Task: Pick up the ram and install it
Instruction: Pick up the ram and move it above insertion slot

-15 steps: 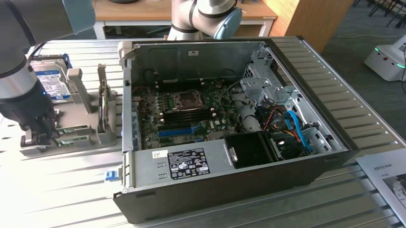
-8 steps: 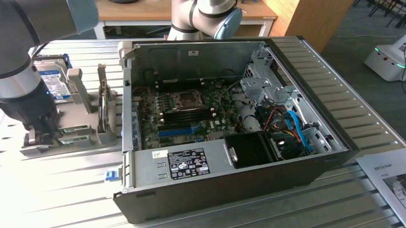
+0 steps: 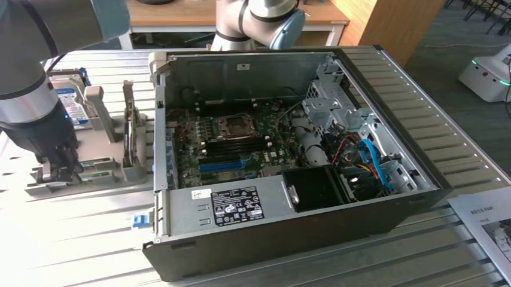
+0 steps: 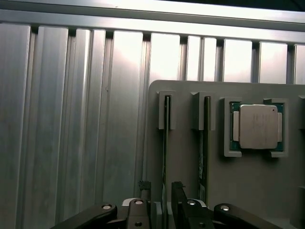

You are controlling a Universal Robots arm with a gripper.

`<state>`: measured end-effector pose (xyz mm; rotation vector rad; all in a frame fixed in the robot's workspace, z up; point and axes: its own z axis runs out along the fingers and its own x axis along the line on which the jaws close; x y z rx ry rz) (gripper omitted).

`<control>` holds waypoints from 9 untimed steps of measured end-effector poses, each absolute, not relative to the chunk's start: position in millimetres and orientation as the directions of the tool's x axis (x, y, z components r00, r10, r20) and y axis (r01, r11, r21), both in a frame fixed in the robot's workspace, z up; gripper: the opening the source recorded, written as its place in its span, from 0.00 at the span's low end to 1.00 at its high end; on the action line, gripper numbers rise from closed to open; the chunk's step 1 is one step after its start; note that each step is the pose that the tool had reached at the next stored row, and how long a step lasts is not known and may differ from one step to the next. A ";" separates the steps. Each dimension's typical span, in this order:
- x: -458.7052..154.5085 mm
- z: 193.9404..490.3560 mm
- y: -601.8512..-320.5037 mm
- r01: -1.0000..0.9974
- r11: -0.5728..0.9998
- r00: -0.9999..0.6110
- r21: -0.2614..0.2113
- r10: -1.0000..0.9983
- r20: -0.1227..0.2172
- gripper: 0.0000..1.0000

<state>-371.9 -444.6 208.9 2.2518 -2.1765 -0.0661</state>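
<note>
The ram stands on edge in a slot of the grey holder tray, showing as a thin dark-green strip. A second stick stands in the neighbouring slot. My gripper is open and lowered over the first stick, one finger on each side of its edge, with small gaps still showing. In the exterior view my gripper reaches down onto the tray, to the exterior view's left of the open computer case. The motherboard's dark memory slots lie inside the case.
A processor chip sits in a pocket of the tray beside the sticks. A hard drive stands upright behind the tray. The case holds a blue slot and cables. A paper sheet lies at the right.
</note>
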 end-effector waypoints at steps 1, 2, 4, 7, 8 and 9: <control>-370.9 208.8 -444.6 -0.999 -0.034 0.034 0.036 -0.999 -0.024 0.31; -370.0 208.9 -444.6 -0.999 -0.034 0.034 0.036 -0.999 -0.024 0.31; -368.2 208.8 -444.6 -0.999 -0.034 0.034 0.036 -0.999 -0.024 0.31; -365.5 208.9 -444.6 -0.999 -0.034 0.034 0.036 -0.999 -0.024 0.31; -365.3 208.9 -444.6 -0.999 -0.034 0.034 0.036 -0.999 -0.024 0.31; -365.3 208.9 -444.6 -0.999 -0.034 0.033 0.036 -0.999 -0.024 0.31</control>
